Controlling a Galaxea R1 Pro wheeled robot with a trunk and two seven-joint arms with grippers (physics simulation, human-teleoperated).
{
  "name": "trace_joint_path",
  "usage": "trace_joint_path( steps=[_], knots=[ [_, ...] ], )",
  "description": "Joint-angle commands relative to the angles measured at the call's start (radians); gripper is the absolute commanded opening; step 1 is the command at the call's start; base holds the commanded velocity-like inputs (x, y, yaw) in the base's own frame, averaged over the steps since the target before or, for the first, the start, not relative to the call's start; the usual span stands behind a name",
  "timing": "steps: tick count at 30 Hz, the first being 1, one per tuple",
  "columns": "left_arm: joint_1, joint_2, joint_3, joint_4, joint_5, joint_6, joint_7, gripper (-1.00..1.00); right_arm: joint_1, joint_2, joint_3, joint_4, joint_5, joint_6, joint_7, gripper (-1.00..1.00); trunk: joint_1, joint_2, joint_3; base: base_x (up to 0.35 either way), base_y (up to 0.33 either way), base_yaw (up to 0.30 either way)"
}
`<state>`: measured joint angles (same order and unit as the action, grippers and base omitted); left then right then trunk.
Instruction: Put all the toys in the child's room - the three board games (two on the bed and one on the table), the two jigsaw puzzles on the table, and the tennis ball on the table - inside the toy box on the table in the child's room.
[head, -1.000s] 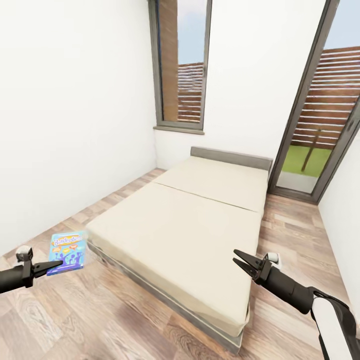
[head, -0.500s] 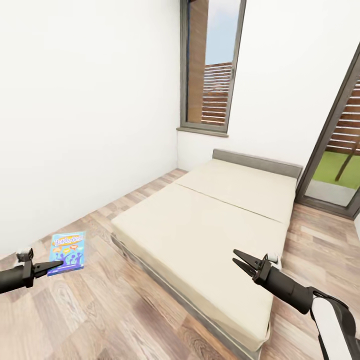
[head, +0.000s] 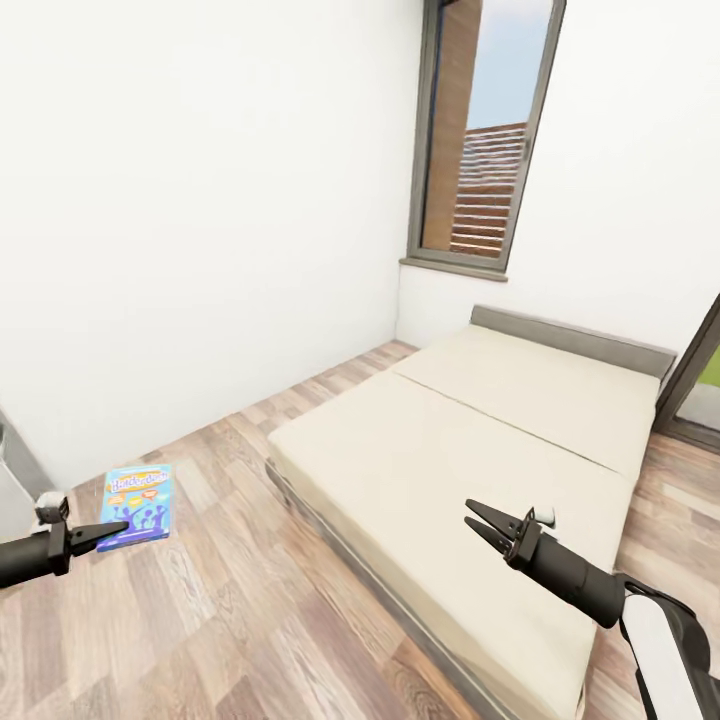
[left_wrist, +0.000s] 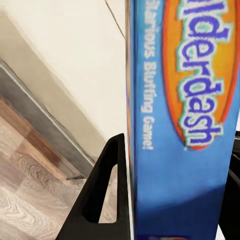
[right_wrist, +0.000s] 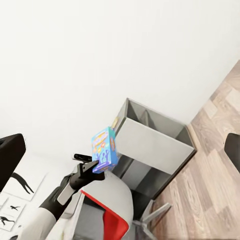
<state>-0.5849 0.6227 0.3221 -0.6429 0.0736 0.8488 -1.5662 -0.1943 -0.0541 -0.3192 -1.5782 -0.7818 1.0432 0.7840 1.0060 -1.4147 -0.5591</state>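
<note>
STEP: carrying leg, blue game (head: 137, 505) clamped upright in the left tool (head: 103, 533), held out over the floor beside the bed (head: 480, 440) | right tool (head: 482, 524) spread apart, nothing in it | NEXT: my read, find the desk and bin, then lower the game in | ROOM: white walls, plank floor (head: 230, 620), tall window (head: 487, 130), bare beige mattress.

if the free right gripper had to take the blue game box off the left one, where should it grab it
Probably the far short edge. The blue game box is thin and flat, and the left gripper is shut on its near edge, fingers on both faces. The open right gripper would come in from the opposite side, jaws spanning the thin dimension.
</note>
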Motion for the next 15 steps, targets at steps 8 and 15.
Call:
trace_joint_path(
  steps=[8,15],
  knots=[
    [-0.001,-0.003,0.001,0.0,0.0,0.01,-0.005,-1.0,-0.001,-0.001,-0.002,0.0,0.006,0.004,0.006,1.0,-0.031,0.056,0.024,0.0,0.0,0.291],
    [-0.001,-0.004,0.0,0.001,-0.001,0.009,-0.005,-1.0,-0.001,-0.001,-0.003,0.004,0.024,0.004,0.005,1.0,-0.058,0.105,0.046,0.0,0.0,0.291]
  ],
)
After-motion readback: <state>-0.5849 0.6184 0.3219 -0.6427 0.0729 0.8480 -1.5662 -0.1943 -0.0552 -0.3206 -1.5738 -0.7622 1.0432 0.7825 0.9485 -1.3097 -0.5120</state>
